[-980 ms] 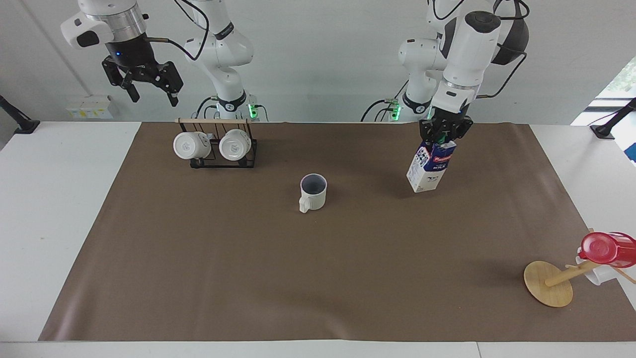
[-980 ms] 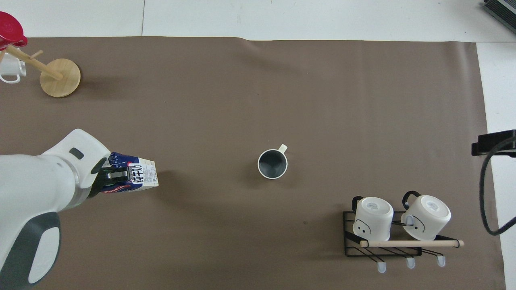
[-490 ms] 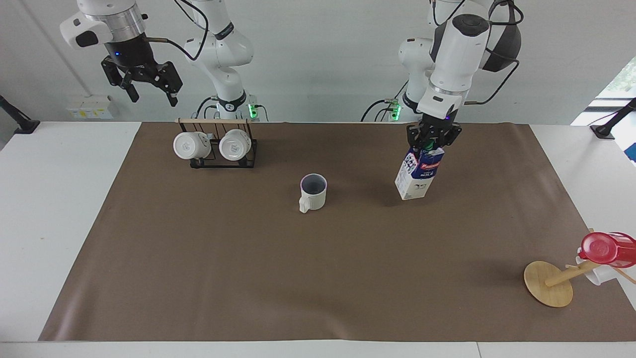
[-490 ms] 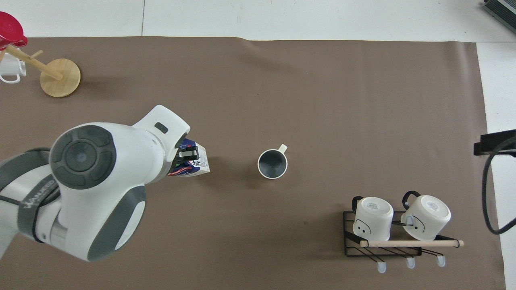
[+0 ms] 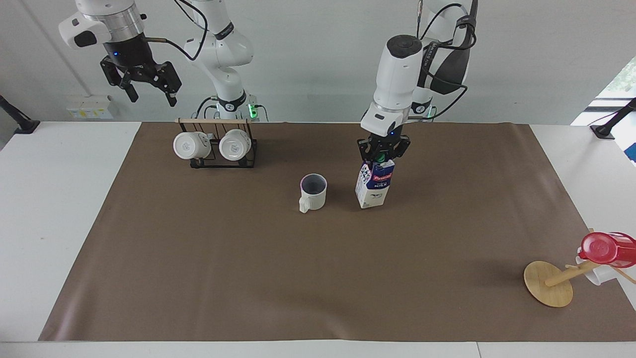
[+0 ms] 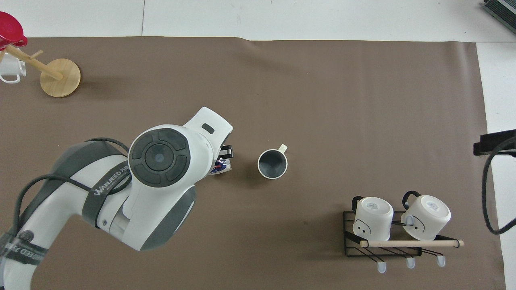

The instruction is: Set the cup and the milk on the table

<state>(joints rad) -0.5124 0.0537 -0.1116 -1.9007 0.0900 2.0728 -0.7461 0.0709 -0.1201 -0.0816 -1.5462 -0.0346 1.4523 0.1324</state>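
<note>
A: Where's the milk (image 5: pixel 375 183)?
B: Upright under the left gripper (image 5: pixel 383 153), clamped at its cap, base at or just above the mat beside the cup (image 5: pixel 313 191), toward the left arm's end of the table (image 5: pixel 69 199).
A: Anything in the way?
B: Only the cup, close by. The right gripper (image 5: pixel 146 84) waits, fingers spread, off to the side of the mug rack (image 5: pixel 218 146)

Two white Franka arms with grey joint caps, black cables, green base lights and black two-finger grippers, one arm's sleeve lettered "WANJEED".
</note>
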